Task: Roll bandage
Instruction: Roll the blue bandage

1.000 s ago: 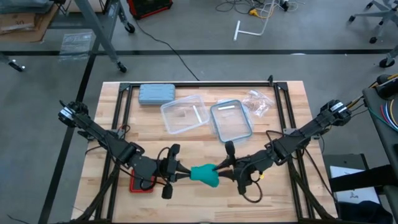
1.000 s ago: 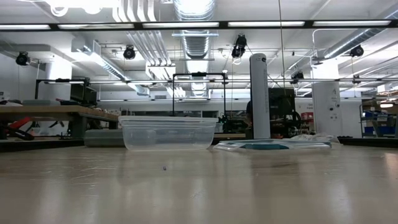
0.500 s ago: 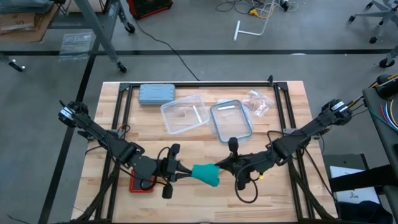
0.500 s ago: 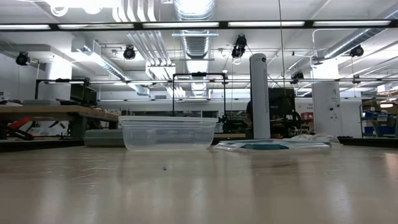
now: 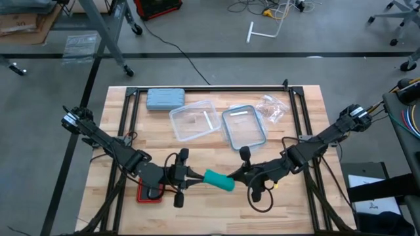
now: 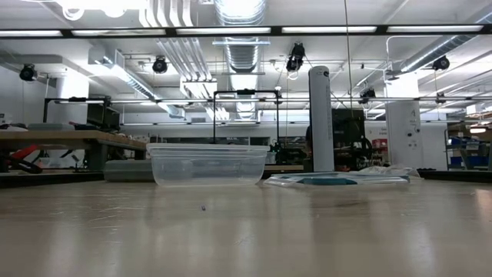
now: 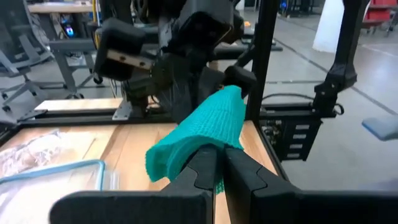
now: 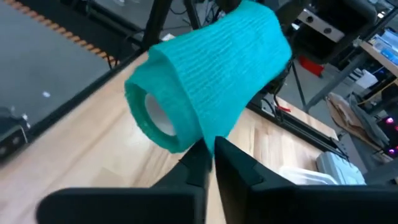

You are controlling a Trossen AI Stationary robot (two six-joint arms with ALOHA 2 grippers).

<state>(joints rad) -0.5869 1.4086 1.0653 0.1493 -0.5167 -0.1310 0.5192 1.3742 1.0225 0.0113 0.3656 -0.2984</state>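
Teal bandage (image 5: pixel 218 180) rolled and held between both arms above the counter (image 5: pixel 302 131), left gripper (image 5: pixel 195 176) clamped on one end, right gripper (image 5: pixel 235 177) pinching the other.

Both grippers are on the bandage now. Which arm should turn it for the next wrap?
Probably the right. The right gripper pinches the bandage at its open rolled end, where turning would wind it. The left gripper clamps the other end and can anchor it.

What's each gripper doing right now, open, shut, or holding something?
Left gripper: shut on one end of the bandage.
Right gripper: shut on the bandage's other end, over the middle of the table.
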